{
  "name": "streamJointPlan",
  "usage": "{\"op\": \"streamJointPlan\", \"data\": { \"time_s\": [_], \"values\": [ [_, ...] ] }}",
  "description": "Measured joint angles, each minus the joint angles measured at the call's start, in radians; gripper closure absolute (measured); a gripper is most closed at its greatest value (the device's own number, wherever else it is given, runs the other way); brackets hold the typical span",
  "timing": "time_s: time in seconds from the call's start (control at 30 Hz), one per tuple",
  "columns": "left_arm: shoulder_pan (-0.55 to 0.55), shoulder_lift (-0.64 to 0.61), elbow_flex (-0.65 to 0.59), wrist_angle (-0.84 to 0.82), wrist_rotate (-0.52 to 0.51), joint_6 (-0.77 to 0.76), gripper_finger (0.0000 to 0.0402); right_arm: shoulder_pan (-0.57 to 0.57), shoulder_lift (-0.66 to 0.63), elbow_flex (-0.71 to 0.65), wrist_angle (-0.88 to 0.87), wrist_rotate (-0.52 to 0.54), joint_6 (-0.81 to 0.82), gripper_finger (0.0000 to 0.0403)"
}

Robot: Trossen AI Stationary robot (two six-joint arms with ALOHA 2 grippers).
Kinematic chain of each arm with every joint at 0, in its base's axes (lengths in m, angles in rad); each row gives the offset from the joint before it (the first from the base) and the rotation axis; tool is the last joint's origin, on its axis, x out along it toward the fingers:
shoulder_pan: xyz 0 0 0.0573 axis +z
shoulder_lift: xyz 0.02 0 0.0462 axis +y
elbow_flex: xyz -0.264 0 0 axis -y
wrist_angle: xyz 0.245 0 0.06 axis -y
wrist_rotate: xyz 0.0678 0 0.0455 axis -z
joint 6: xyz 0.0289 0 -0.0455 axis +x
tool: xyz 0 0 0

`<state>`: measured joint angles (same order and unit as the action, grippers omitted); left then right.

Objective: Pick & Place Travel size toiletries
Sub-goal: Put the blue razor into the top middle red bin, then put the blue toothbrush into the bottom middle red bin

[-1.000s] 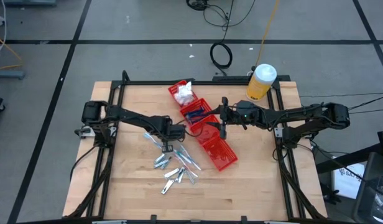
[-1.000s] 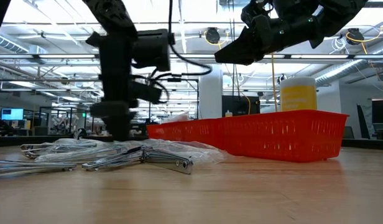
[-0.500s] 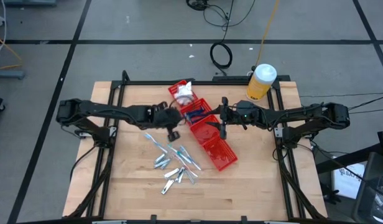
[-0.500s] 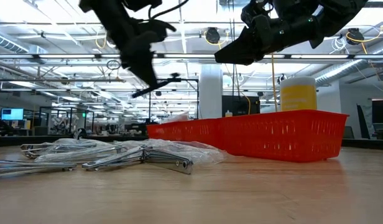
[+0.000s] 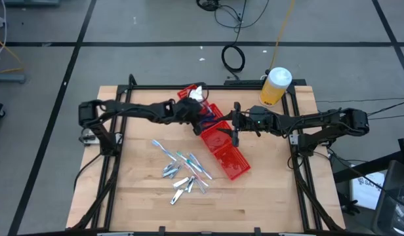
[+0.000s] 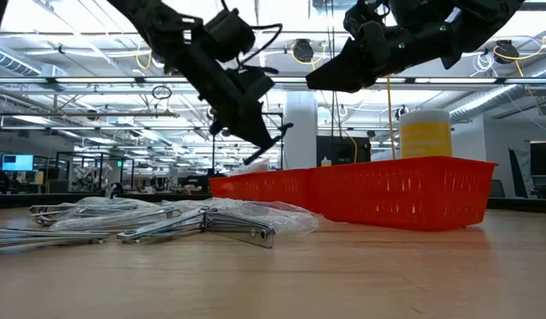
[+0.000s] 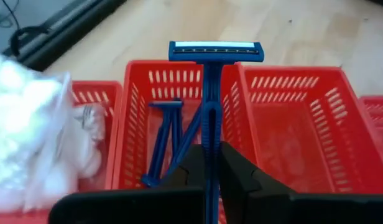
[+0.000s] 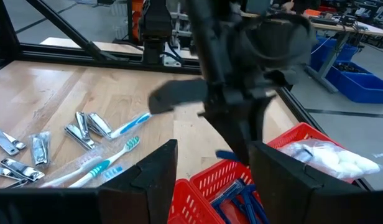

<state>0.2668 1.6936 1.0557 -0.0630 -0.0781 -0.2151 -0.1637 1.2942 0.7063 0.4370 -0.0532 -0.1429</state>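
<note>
My left gripper [image 7: 205,163] is clamped tight on the handle of a blue razor [image 7: 209,93], holding it above the red bins [image 5: 216,141], over the bin where more blue razors [image 7: 166,137] already lie. The bin beside it holds a white packet [image 7: 30,137]. My right gripper [image 5: 234,133] hangs partly open and empty over the middle bins. Toothbrushes [image 5: 187,161] and silvery clippers [image 5: 181,185] lie scattered on the counter [image 5: 143,196] beside the bins

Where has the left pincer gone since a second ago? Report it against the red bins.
Yes, it moved. The left pincer, shut on a blue razor, travelled from the wooden table's loose pile to above the red bins.
</note>
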Motion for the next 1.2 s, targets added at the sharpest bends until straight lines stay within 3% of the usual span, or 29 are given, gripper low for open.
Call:
{"op": "streamJointPlan", "data": {
  "time_s": [0.17,0.47,0.63,0.87,1.2],
  "values": [
    [0.027,0.026,0.001,0.029,0.033,-0.031,0.0337,0.0,0.0,0.0,0.002,0.0,0.0,0.0216],
    [0.028,0.024,0.002,0.06,0.026,-0.013,0.0176,0.0,0.0,0.0,0.005,0.0,0.0,0.0216],
    [0.028,-0.005,0.002,0.035,0.026,0.013,0.013,0.0,0.0,0.0,0.005,0.0,0.0,0.0216],
    [0.028,-0.167,0.002,-0.156,0.022,0.038,0.0144,0.0,0.0,0.0,0.005,0.0,0.0,0.0216],
    [-0.041,-0.362,0.002,-0.454,-0.191,0.029,0.0264,0.0,0.0,0.0,0.006,0.0,0.0,0.0216]
  ]
}}
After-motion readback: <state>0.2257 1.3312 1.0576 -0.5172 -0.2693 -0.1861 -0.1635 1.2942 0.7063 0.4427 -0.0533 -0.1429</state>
